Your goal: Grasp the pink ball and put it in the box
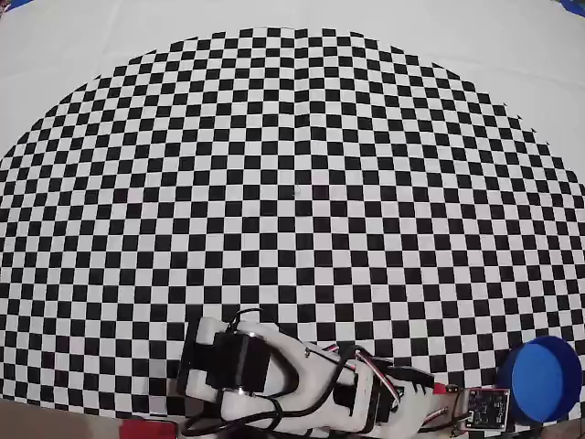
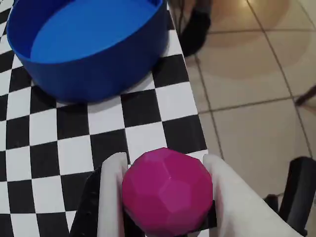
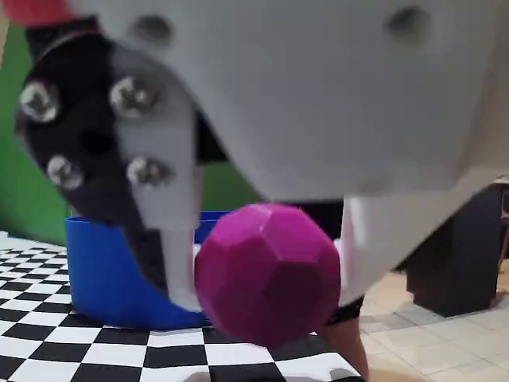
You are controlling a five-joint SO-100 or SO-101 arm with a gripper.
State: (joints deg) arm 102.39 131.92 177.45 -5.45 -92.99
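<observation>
In the wrist view my gripper (image 2: 164, 163) is shut on the pink ball (image 2: 168, 192), a faceted magenta sphere squeezed between the two white fingers (image 2: 112, 197). The ball hangs just above the checkered mat near the table's right edge. The box (image 2: 98, 79), a round blue container, stands a short way ahead and to the left, empty. The fixed view shows the ball (image 3: 266, 274) held in the gripper (image 3: 274, 267) in front of the box (image 3: 103, 270). In the overhead view the box (image 1: 541, 377) sits at the bottom right, beside the arm (image 1: 302, 384); the ball is hidden there.
A black-and-white checkered mat (image 1: 292, 183) covers the table. In the wrist view the table edge runs just right of the ball, with tiled floor (image 2: 256, 98) beyond. A dark object (image 3: 461, 255) stands on the floor at right in the fixed view.
</observation>
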